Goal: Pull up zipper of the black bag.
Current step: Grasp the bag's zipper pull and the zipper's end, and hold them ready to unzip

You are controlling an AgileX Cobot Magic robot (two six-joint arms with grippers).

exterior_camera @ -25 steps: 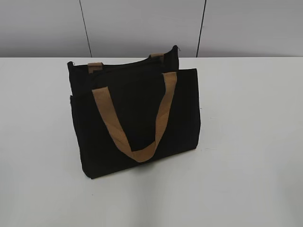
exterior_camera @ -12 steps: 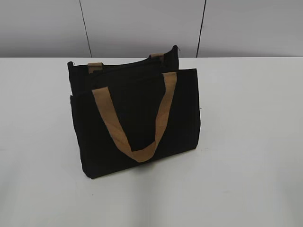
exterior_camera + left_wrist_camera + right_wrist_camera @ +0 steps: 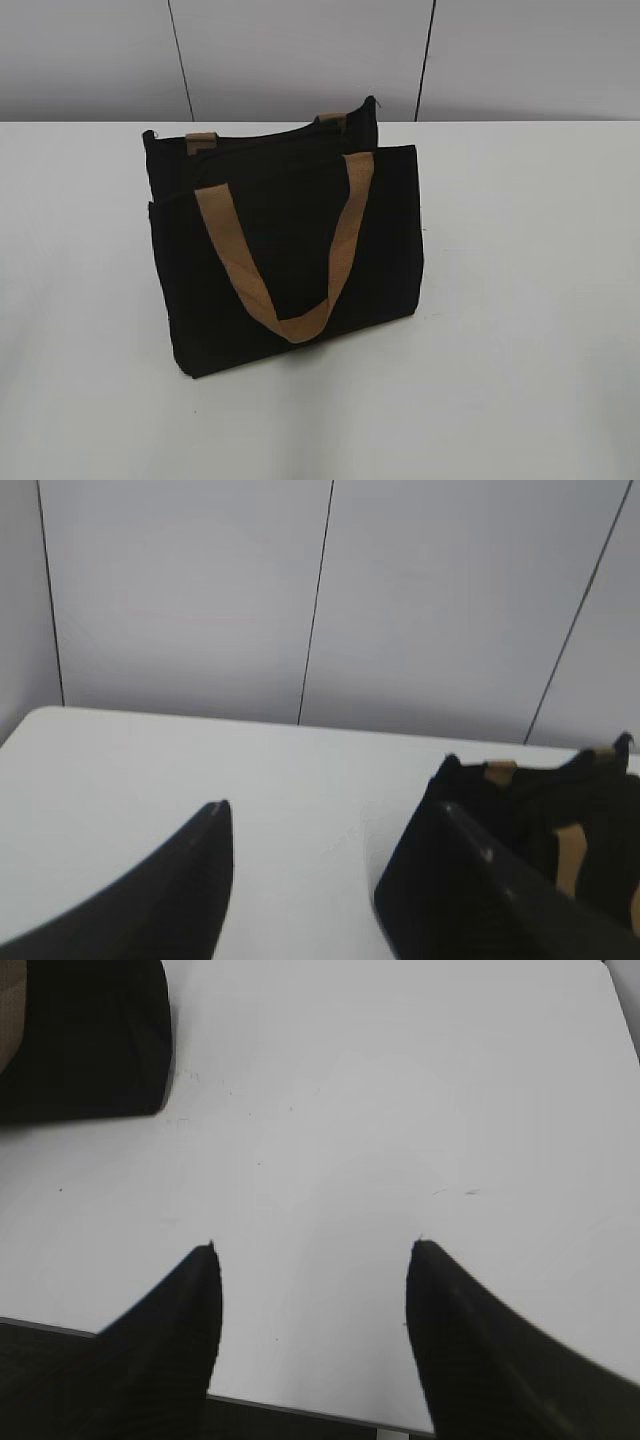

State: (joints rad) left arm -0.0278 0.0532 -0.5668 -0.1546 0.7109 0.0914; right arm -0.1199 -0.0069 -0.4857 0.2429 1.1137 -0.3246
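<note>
**Black tote waiting, both grippers spread and empty**

Black fabric first: we see the black bag point(image 3: 285, 255) standing upright near the middle of the white table point(image 3: 540, 300), leaning back a little, one tan handle point(image 3: 290, 250) draped down its front panel and the other handle point(image 3: 200, 141) just peeking over the top edge.

Left to right. Our left gripper point(image 3: 330, 850) sits off the bag's left end, fingers spread apart, holding nothing; the bag's corner shows just beyond its right finger. Our right gripper point(image 3: 312, 1260) hangs over bare table to the right of the bag, fingers released too, nothing between them; only the bag's lower corner point(image 3: 90, 1040) shows at top left of that view. Neither arm appears in the exterior view.

The zipper runs along the top edge, but we cannot make out the pull tab in any view.

Risks, as we judge them:
- Tab unseen, so a gripper could close on a tan handle or loose fabric instead.
- Bag is soft and free-standing; pulling the zip with no second grip would likely drag or tip it.
- A push from the side could knock it over.
</note>
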